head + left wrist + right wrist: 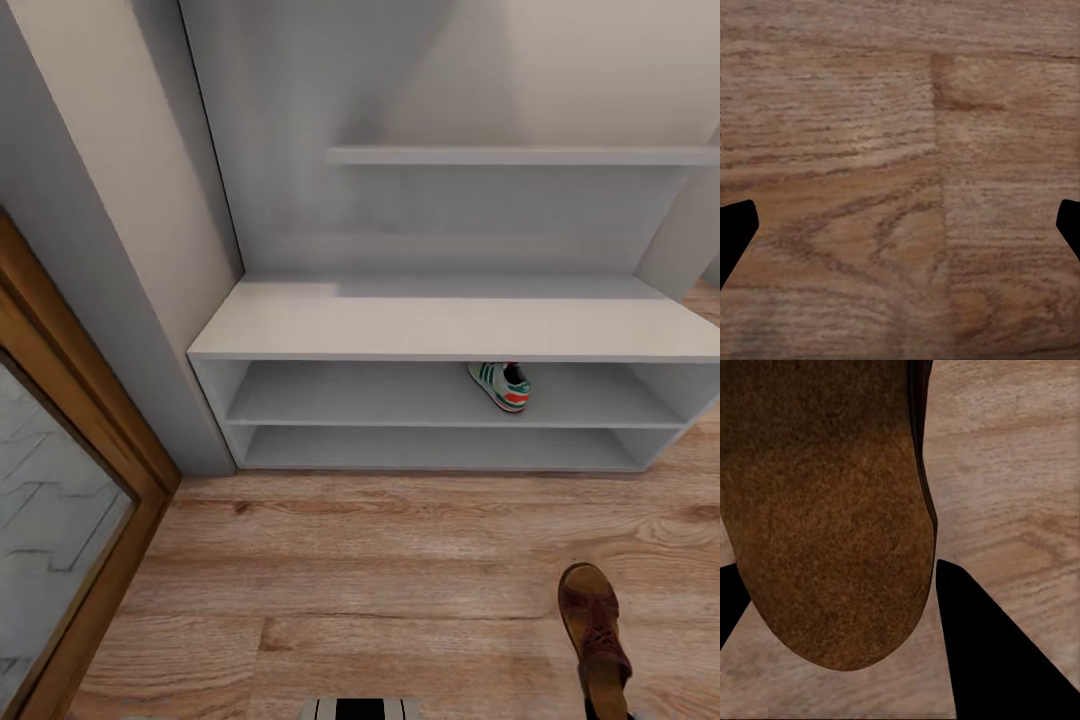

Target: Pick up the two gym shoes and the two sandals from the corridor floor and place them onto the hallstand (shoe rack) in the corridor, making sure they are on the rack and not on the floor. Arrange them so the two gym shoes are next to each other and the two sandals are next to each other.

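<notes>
One gym shoe (502, 386), white with green stripes and a red-orange heel, sits on the upper shelf level of the white hallstand (400, 320), right of centre. A brown sandal (595, 630) shows at the bottom right of the head view over the corridor floor (380, 570). In the right wrist view the sandal's tan footbed (832, 510) lies between the black fingers (997, 652) of my right gripper (840, 577), which is shut on it. My left gripper (900, 217) is open over bare floor planks, its fingertips (735, 232) wide apart.
A thin floating wall shelf (520, 155) hangs above the hallstand. A wood-framed glass panel (90, 420) runs along the left, beside a grey wall corner. The hallstand's flat top and lower shelf (430, 448) hold nothing.
</notes>
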You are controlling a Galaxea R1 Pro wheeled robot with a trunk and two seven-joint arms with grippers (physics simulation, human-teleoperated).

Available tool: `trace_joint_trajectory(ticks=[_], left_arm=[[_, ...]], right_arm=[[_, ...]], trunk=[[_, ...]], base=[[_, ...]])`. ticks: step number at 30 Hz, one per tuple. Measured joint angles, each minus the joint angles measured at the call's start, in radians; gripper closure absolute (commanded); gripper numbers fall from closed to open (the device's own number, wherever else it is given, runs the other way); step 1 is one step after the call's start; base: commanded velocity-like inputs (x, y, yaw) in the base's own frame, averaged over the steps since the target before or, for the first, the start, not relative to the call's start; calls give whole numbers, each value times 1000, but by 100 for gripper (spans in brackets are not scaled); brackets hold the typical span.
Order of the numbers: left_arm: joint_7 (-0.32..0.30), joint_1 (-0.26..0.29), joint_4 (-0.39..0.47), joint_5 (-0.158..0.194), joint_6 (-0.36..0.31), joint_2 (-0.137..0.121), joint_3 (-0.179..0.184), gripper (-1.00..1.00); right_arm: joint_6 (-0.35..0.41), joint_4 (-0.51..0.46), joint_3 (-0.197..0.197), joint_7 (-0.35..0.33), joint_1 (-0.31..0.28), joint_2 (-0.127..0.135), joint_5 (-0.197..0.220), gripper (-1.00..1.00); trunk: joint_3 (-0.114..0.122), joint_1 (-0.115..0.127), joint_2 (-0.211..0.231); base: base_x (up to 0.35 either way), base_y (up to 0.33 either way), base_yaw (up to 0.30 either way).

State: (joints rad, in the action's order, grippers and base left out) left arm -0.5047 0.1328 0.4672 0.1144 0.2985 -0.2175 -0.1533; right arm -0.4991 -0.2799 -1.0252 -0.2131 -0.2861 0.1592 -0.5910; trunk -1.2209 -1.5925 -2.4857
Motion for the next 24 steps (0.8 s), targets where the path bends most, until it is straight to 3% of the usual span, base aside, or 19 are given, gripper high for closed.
trace_joint_trajectory(ticks=[4, 24], left_arm=[[0, 0, 0, 0, 1, 0, -1, -100], [2, 0, -1, 2, 1, 0, -4, -100]], right_arm=[[-24, 1, -22, -8, 23, -1, 1, 100], [-40, 2, -21, -6, 28, -6, 0, 100]], trunk=[[0, 0, 0], [-1, 0, 0]], base=[[0, 0, 180], [0, 0, 256]])
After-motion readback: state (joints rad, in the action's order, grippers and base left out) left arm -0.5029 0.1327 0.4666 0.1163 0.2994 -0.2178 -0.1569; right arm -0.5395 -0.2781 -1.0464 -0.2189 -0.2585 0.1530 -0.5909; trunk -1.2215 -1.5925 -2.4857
